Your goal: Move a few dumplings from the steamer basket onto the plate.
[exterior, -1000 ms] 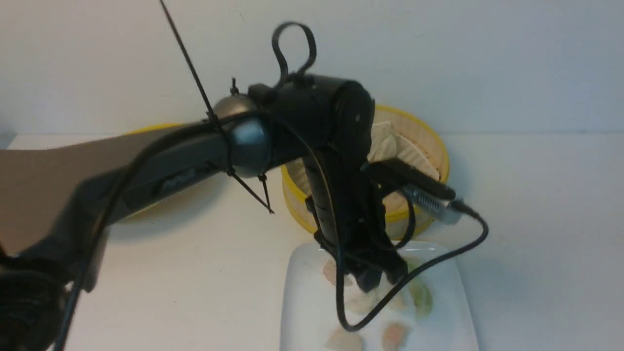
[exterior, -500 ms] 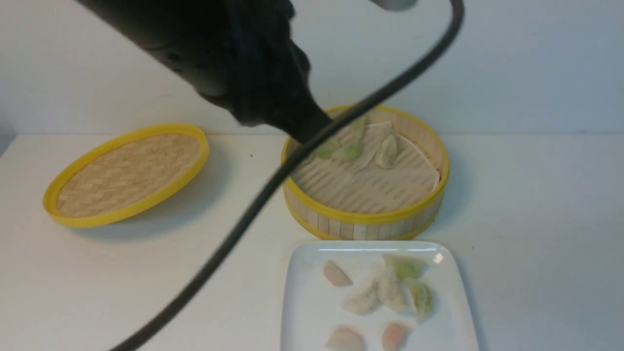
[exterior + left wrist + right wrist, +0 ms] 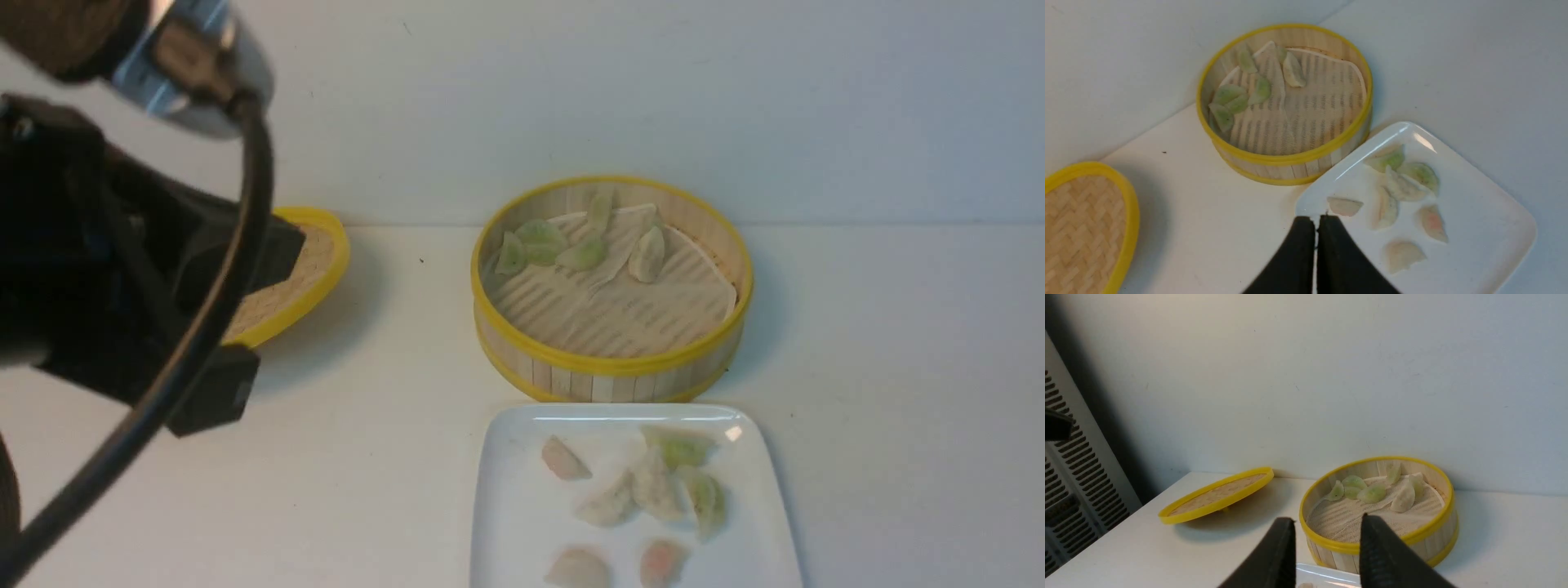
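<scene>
Left claw [image 3: 1316, 220]: narrowed fully, the two fingers pressed together, nothing between them. In the left wrist view the tips show against the plate [image 3: 1486, 220] at one corner, clear of the food. In the front view the left arm [image 3: 122, 286] fills the left side, close to the camera and blurred, with a cable [image 3: 196, 343] looping across it; the claw itself cannot be made out there.

Right claw [image 3: 1326, 517]: parted, a clear gap between the fingers, empty. It faces the basket [image 3: 1372, 547] from the plate side, raised off the tabletop [image 3: 1502, 547].

Dumplings, plate: seven lie on the plate [image 3: 506, 523]. Two green [image 3: 678, 447] and two whitish ones bunch at the far right, one pinkish sits apart to their left, and two lie near the plate's middle, one of them pinkish-orange [image 3: 663, 562].

Dumplings, basket: at least five remain on the liner [image 3: 620, 314], mostly green [image 3: 581, 255], all toward the far side; overlap prevents an exact count.

The basket [image 3: 612, 363] stands just behind the plate. Whether they touch cannot be told.

The lid [image 3: 318, 253] lies to the basket's left, apart from it, half hidden by the left arm.
</scene>
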